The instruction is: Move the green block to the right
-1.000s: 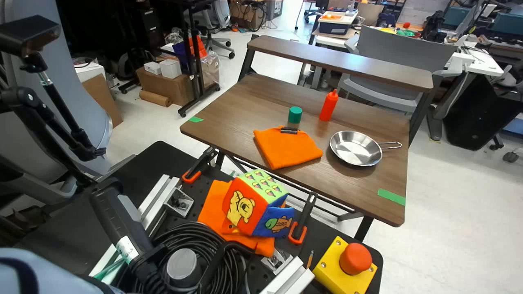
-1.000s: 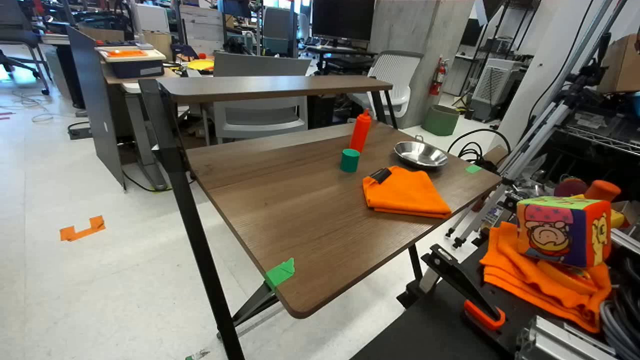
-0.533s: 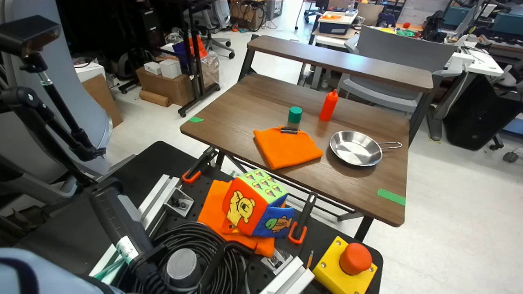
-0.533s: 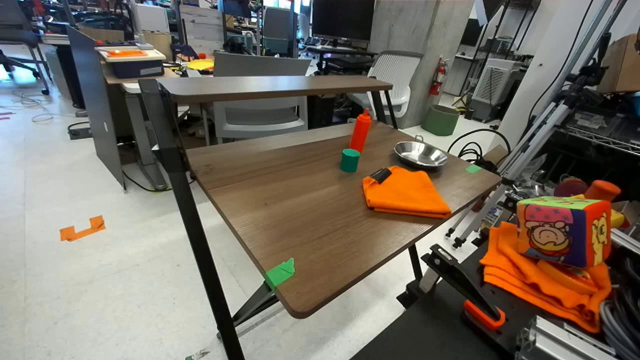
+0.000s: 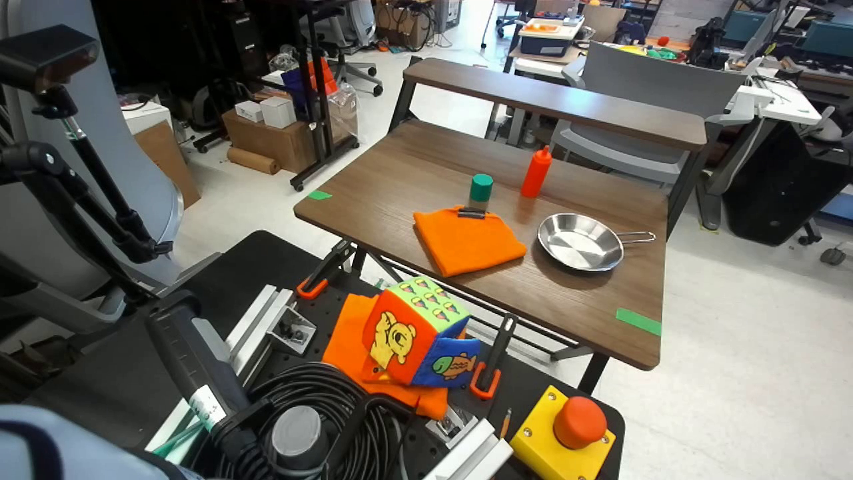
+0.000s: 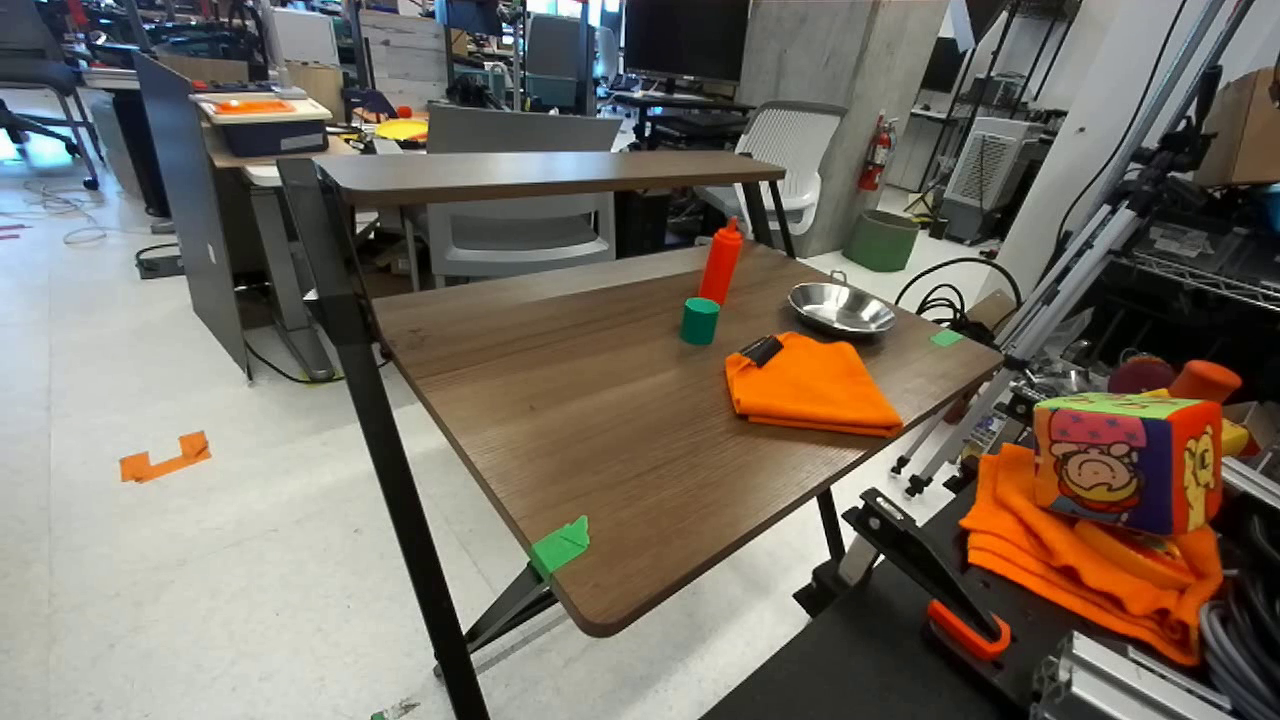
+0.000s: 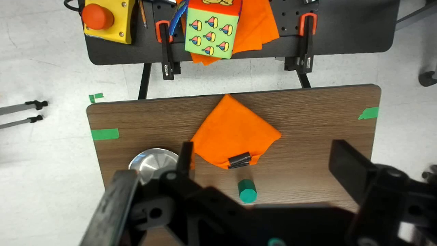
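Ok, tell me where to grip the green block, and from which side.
Probably best from straight above, pinching opposite side walls of the block, since it stands upright with its flat top uncovered. Turn the pinch to miss the nearby clip on the cloth.

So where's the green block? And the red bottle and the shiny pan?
Green block (image 7: 248, 193): wrist view, on its top face.
Red bottle (image 5: 535, 176): an exterior view, on its body.
Shiny pan (image 5: 581, 245): an exterior view, on its inside.
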`<state>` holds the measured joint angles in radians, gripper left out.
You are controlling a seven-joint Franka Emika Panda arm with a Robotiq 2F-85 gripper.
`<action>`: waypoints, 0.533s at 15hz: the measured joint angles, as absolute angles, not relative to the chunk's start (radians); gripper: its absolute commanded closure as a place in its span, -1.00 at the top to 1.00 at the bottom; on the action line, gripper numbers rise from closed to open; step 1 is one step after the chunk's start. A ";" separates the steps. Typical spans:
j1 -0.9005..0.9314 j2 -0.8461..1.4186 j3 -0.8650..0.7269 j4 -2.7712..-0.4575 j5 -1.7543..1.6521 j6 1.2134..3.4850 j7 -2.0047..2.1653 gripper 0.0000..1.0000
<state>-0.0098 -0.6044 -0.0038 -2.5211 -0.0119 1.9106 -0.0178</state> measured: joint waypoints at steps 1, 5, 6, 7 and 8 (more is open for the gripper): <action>-0.010 -0.604 -0.004 -2.521 -0.012 1.911 -0.018 1.00; -0.010 -0.568 0.001 -2.504 -0.013 1.932 0.011 1.00; -0.010 -0.541 0.004 -2.489 -0.013 1.951 0.022 1.00; -0.010 -0.503 0.007 -2.468 -0.013 1.971 0.033 1.00; -0.010 -0.458 0.011 -2.444 -0.013 1.996 0.041 1.00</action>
